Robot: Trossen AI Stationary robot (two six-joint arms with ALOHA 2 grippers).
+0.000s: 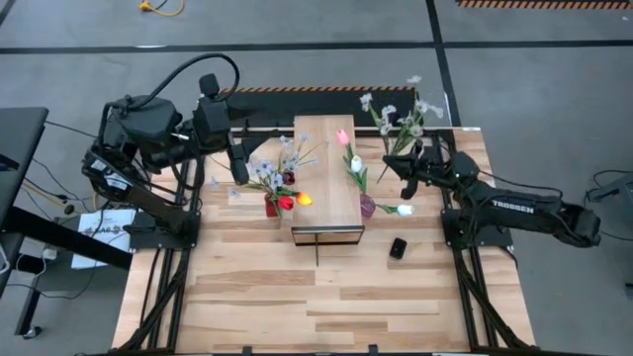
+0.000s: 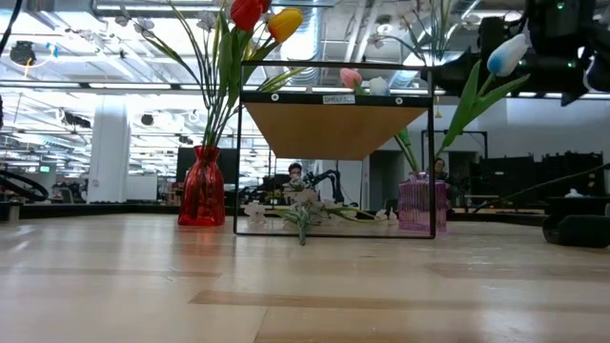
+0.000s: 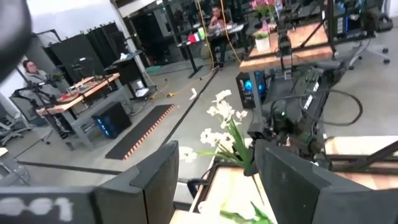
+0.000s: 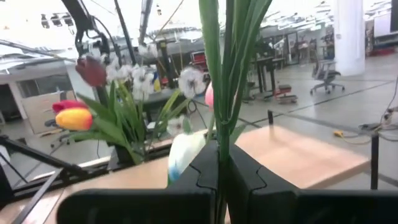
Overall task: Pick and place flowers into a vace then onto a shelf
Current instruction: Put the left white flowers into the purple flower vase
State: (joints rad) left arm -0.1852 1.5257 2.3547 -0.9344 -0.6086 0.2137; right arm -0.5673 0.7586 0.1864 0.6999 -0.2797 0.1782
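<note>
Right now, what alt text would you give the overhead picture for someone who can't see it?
Two dark robot arms flank a narrow wooden shelf on a slatted table. The right gripper is shut on green flower stems, and the left gripper hangs open above a red vase of tulips. A purple vase stands on the shelf's other side.

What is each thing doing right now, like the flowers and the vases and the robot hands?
Red vase: upright on the table, holding red and yellow tulips.
Purple vase: upright on the table, holding green stems.
White tulip: hanging beside the right end effector.
Green stems: pinched in the right end effector.
Right end effector: shut on the green stems.
Left end effector: open, empty, raised.
Shelf: standing, pink tulip leaning at its edge.
</note>
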